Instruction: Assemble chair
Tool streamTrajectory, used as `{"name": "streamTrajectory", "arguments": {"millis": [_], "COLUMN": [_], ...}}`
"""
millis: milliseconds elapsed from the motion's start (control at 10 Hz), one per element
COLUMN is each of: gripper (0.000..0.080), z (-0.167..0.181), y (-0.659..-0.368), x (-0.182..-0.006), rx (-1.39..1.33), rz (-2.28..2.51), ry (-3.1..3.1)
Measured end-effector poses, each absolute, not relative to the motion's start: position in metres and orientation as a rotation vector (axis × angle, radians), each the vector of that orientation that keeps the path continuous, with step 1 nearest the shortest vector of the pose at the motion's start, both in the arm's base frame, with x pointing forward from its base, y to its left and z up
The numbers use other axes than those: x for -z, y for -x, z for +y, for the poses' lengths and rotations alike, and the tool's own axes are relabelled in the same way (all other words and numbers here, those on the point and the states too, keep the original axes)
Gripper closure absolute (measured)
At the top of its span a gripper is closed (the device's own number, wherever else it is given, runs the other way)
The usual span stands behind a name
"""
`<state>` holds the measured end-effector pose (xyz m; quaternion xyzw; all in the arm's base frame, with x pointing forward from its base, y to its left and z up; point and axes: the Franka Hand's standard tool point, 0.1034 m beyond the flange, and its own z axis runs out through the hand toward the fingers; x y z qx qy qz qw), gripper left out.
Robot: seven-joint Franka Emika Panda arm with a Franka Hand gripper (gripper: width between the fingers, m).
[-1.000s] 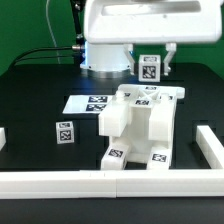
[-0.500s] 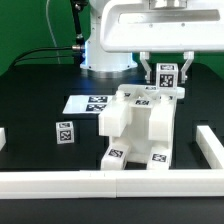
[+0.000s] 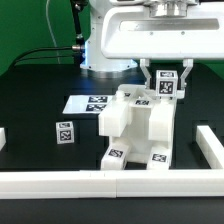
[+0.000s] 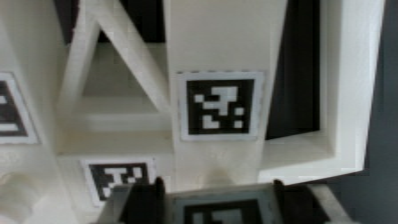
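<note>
Well, on the black worktop your chair sits mid-table, just behind the front rail: blocky white panels, half built, wearing black-and-white tags. Your fingers are partly closed, pinching a small tagged block at its far edge.

White chair, part-built, w/ b&w tags

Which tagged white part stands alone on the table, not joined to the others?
The small block at the exterior view's left. The others form the chair, except one part gripped in the tool.
</note>
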<state>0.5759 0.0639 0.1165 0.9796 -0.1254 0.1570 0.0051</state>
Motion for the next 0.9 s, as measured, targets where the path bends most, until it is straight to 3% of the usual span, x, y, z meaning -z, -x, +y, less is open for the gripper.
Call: {"name": "streamTrajectory", "arguments": {"millis": [900], "gripper": [0.0517], "z": [0.062], "y": [-0.58], "x": [-0.1076], "rx": [-0.506], "rz": [-0.375], "ry": [-3.054]}}
